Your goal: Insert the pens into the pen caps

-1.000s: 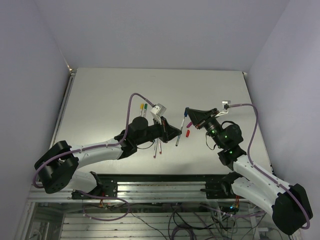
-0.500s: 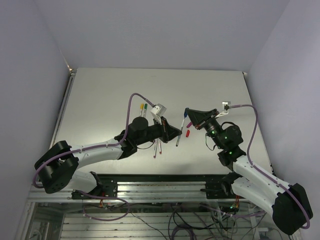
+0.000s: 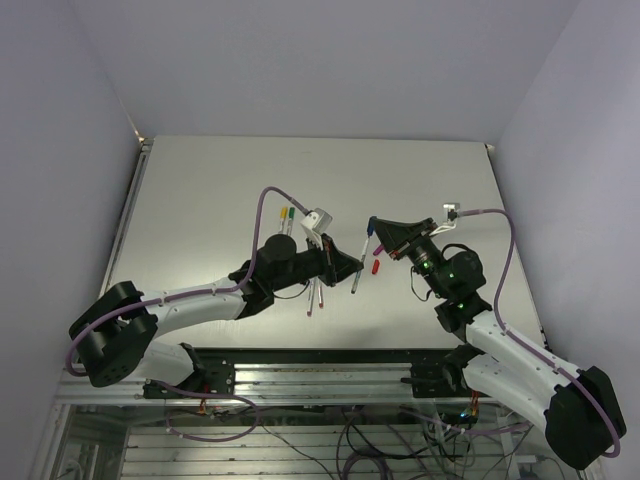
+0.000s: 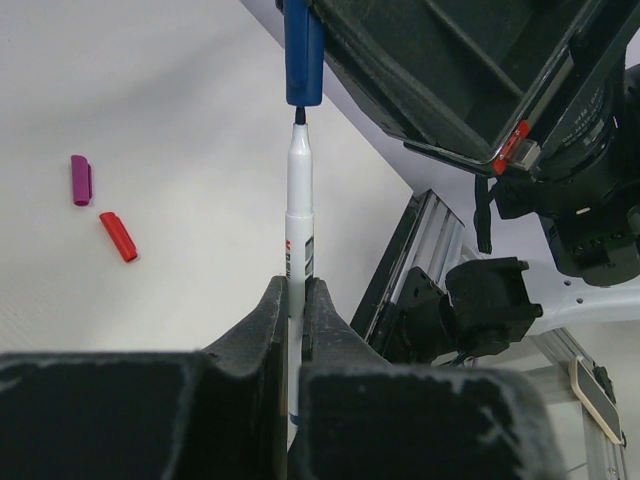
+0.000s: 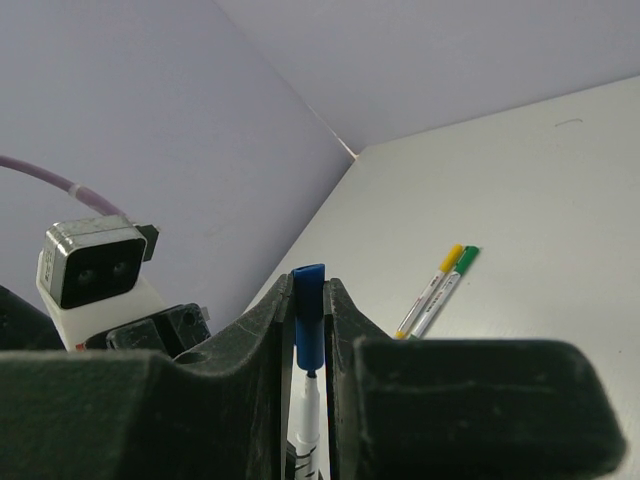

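My left gripper (image 4: 295, 300) is shut on a white pen (image 4: 299, 215) and holds it up off the table. The pen's dark tip just enters the mouth of the blue cap (image 4: 303, 55). My right gripper (image 5: 310, 300) is shut on that blue cap (image 5: 308, 320), with the pen's tip (image 5: 311, 400) at the cap's open end. In the top view the pen (image 3: 358, 268) spans between the left gripper (image 3: 352, 268) and the right gripper (image 3: 372, 228). A purple cap (image 4: 80, 180) and a red cap (image 4: 118, 237) lie on the table.
A yellow-capped pen (image 5: 430, 290) and a green-capped pen (image 5: 445, 288) lie side by side on the table, also seen in the top view (image 3: 287, 218). Two more pens (image 3: 316, 296) lie under the left arm. The table's metal rail (image 4: 400, 270) runs along the near edge.
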